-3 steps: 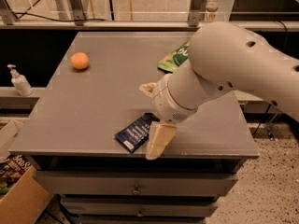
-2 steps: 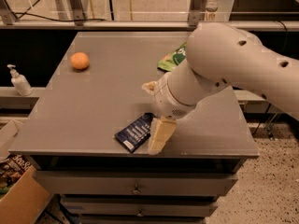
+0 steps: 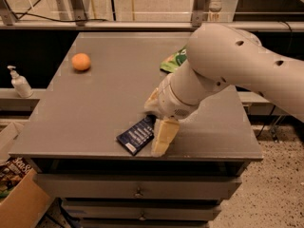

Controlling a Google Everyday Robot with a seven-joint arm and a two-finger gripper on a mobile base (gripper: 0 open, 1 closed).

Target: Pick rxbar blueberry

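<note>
Navy-blue rxbar blueberry [image 3: 137,136] lies flat by the desk's [image 3: 95,103] front edge, about midway along. My gripper [image 3: 157,120] straddles its right end, spread wide, one finger [image 3: 164,137] nearest the front edge.

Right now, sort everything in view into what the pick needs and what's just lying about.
For the job:
blue bar
gripper, low beside the bar's right end

Lying about:
orange
green pouch
pump bottle
cardboard box
</note>
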